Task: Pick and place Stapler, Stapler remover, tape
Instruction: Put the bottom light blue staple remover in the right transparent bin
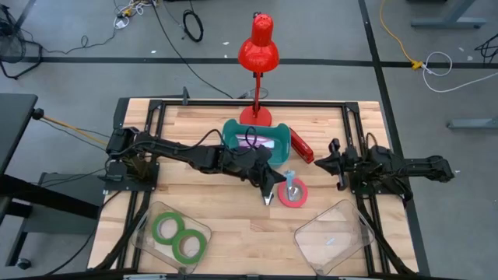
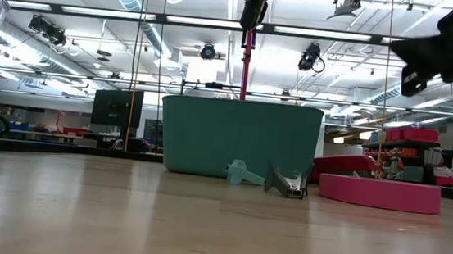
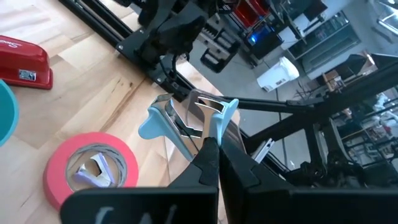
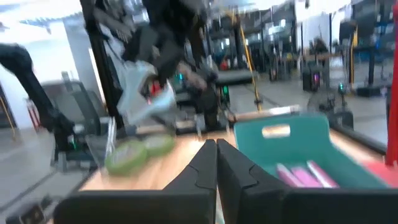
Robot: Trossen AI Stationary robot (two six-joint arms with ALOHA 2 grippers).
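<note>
My left gripper (image 1: 282, 177) reaches in from the table's left and is shut on a light-blue staple remover (image 3: 186, 121), which is held in the air over the pink tape roll (image 1: 299, 201). That roll lies flat on the table. In the low view another staple remover (image 2: 265, 180) lies on the table before the bin. The red stapler (image 1: 302, 148) lies on the table right of the teal bin. Two green tape rolls (image 1: 177, 233) lie flat in a clear container. My right gripper (image 1: 336, 165) is moving, shut, at the table's right side. My left gripper pinches one blue handle wing (image 3: 219, 127) of the staple remover between the free ends of its two fingers. The fingers come from the table's left, slanting a little downward. The remover is lifted clear of the table, its metal jaws (image 3: 196, 106) pointing away from the fingers.
The teal bin (image 1: 233, 128) with pink items inside stands at the far middle, with a red desk lamp (image 1: 258, 47) behind it. A second clear container (image 1: 334, 233) stands near right. Bare wood shows at the near middle between the two containers.
</note>
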